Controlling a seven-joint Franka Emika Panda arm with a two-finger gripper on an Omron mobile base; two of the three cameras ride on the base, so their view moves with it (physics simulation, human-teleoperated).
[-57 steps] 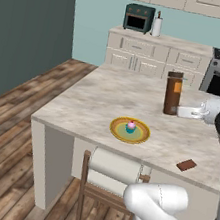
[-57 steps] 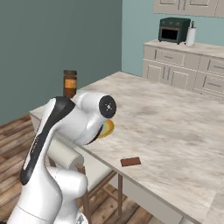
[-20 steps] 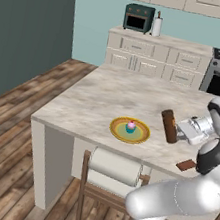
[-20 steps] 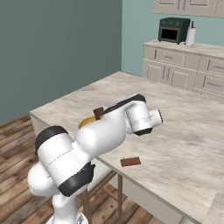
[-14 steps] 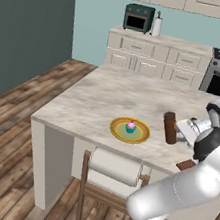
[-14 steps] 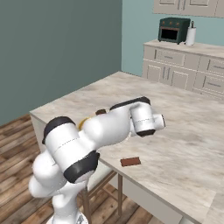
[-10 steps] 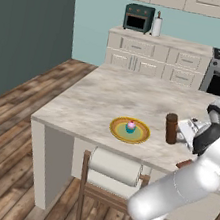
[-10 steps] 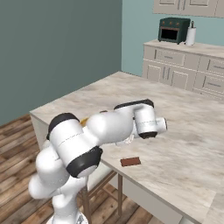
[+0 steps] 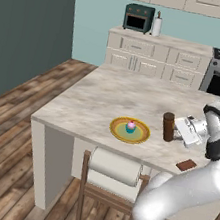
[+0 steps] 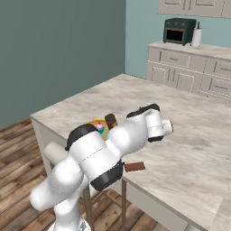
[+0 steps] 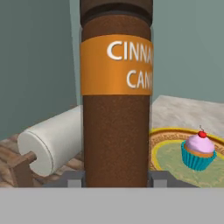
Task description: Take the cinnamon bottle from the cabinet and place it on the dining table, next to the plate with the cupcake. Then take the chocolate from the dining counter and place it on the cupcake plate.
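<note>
In the hand view the cinnamon bottle (image 11: 116,94) runs past the top edge, hiding part of its cap, and its label lettering breaks off mid-word. In the right base view the arm covers most of the plate (image 10: 99,127).

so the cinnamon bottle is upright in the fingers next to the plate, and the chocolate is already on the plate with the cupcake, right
Not quite. The chocolate lies on the dining table, apart from the plate, as the left base view shows. The rest holds: the cinnamon bottle stands upright in the fingers beside the plate, which carries the cupcake.
</note>
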